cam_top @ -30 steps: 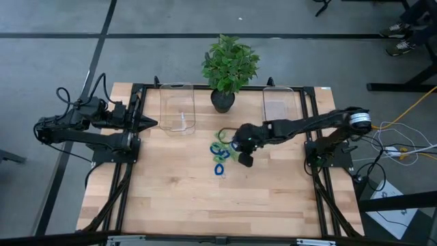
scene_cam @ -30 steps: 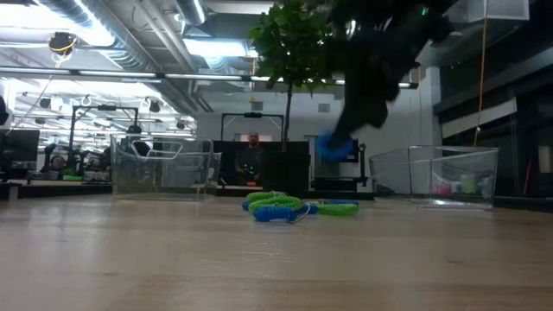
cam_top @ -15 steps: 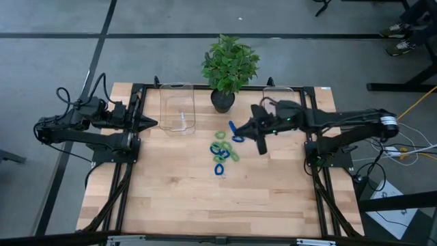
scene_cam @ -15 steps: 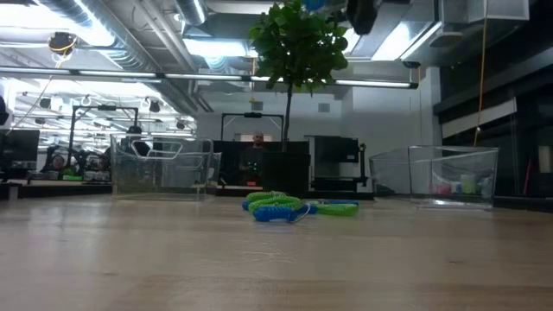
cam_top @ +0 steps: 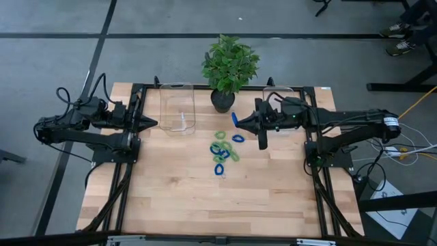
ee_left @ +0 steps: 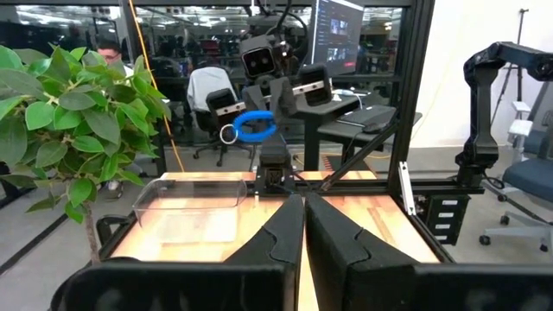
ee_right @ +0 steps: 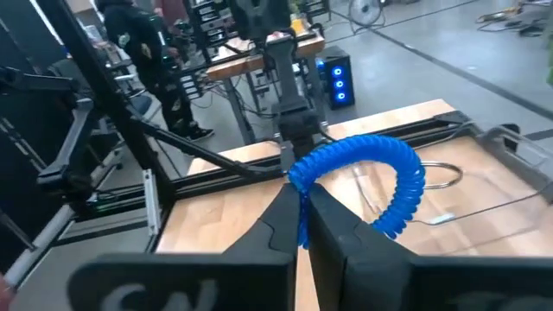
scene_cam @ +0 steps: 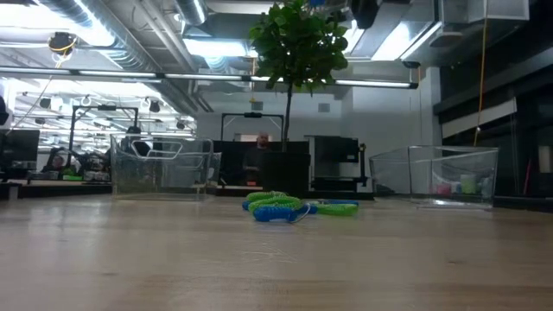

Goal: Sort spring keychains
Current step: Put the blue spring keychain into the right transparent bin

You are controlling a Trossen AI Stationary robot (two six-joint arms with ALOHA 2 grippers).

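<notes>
The right gripper point(cam_top: 235, 121) is raised above the light wooden slatted table point(cam_top: 177, 198), just in front of the leafy green potted plant point(cam_top: 229, 65). Its jaws are pinched on one bright blue coiled spring keychain point(ee_right: 367, 173), gripped at one end of the coil so that the rest of the loop arcs free. The same loop is visible in the left wrist view point(ee_left: 255, 126).

The remaining blue and light green coiled spring keychains point(cam_top: 222, 152) lie in a loose cluster at the table's middle, below and left of the raised gripper. A clear plastic bin near the left arm point(cam_top: 177, 107) and a second clear plastic bin by the right arm point(cam_top: 278, 101) stand at the far edge, one on either side of the plant.

Judged step: carrying the blue loop to a bin. Which bin takes blue cannot be told; small coloured items show in the right-hand bin in the low view point(scene_cam: 453, 176) but are too small to identify.

For a clean drop, height should be held until the loop is past the bin's rim, then the jaws parted over its middle; the dangling coil could snag on the wall or the plant.

The left gripper point(cam_top: 151, 124) is parked at the left table edge, jaws pressed together.

No readable writing or brand marks are found.
</notes>
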